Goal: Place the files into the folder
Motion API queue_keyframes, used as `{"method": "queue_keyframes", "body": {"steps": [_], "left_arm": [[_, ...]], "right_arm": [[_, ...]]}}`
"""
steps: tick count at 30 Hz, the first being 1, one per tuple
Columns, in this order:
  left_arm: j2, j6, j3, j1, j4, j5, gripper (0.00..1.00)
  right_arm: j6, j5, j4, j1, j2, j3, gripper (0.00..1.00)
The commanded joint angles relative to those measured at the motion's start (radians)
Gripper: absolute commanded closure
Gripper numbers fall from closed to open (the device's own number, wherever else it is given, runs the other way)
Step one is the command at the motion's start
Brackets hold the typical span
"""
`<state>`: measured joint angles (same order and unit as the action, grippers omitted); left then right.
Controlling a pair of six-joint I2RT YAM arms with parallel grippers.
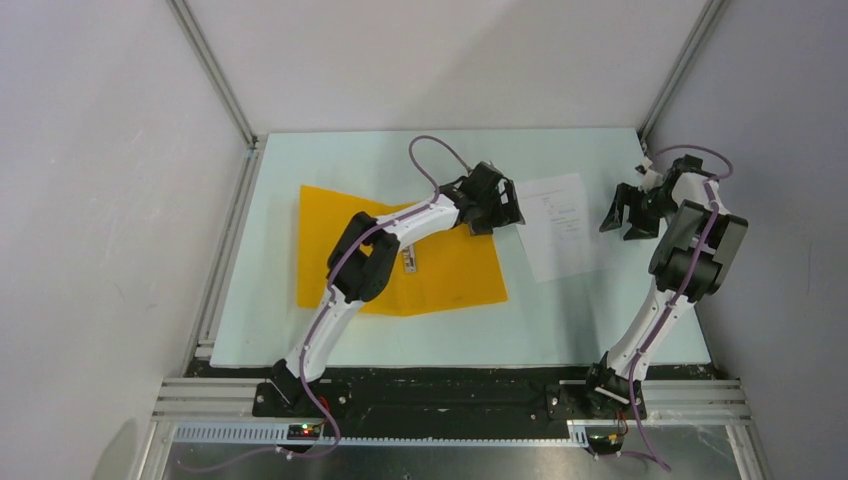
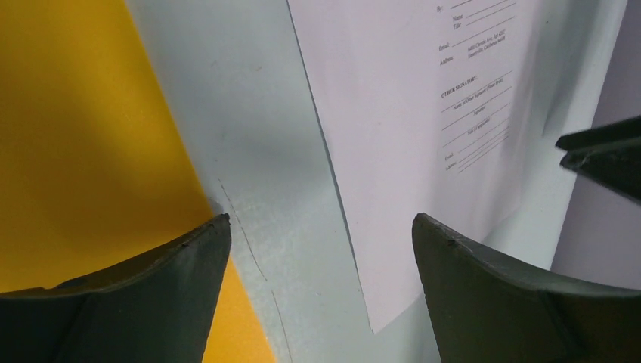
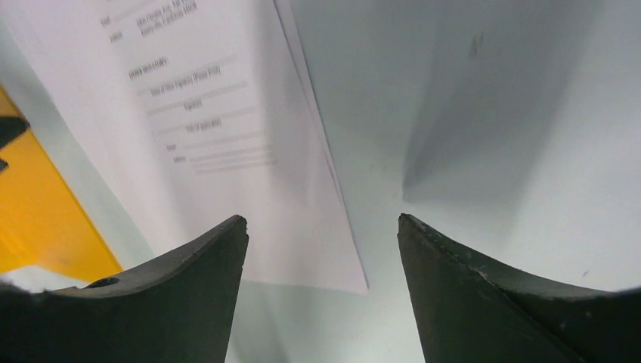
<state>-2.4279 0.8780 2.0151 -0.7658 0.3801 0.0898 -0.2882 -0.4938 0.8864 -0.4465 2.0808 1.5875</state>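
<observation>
The orange-yellow folder (image 1: 440, 268) lies flat on the left half of the table, partly under my left arm; its edge shows in the left wrist view (image 2: 83, 128) and the right wrist view (image 3: 45, 219). The files, white printed sheets (image 1: 558, 228), lie flat to its right, also in the left wrist view (image 2: 408, 113) and the right wrist view (image 3: 227, 136). My left gripper (image 1: 500, 210) is open and empty between the folder's right edge and the sheets' left edge (image 2: 321, 227). My right gripper (image 1: 628, 218) is open and empty just beyond the sheets' right edge (image 3: 323, 223).
The pale green table top (image 1: 420, 160) is fenced by aluminium rails (image 1: 225, 260) on the left and near sides and grey walls on all but the near side. A small white label with a clip (image 1: 410, 262) lies on the folder by my left arm.
</observation>
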Motion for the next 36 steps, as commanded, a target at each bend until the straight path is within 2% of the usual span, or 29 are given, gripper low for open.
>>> {"method": "queue_keyframes", "body": {"steps": [1,6,14,18,26,36], "left_arm": [[-0.019,0.07,-0.015,-0.017,-0.042,0.039,0.06],[-0.043,0.098,-0.003,-0.03,-0.095,0.088,0.06],[-0.087,0.158,0.024,-0.056,-0.098,0.055,0.05],[-0.094,0.193,0.029,-0.062,-0.091,0.048,0.05],[-0.097,0.254,-0.013,-0.067,-0.092,0.076,0.04],[-0.05,0.261,-0.064,-0.03,-0.255,0.161,0.09]], "right_arm": [[-0.009,0.035,-0.033,0.051,0.053,0.1,0.22],[-0.003,0.075,-0.035,0.088,0.099,0.146,0.22],[-0.024,0.083,0.038,0.112,0.155,0.213,0.23],[-0.035,0.055,0.1,0.118,0.168,0.245,0.26],[-0.027,-0.052,0.154,0.146,0.177,0.223,0.26],[-0.022,-0.071,0.158,0.144,0.18,0.198,0.26]]}}
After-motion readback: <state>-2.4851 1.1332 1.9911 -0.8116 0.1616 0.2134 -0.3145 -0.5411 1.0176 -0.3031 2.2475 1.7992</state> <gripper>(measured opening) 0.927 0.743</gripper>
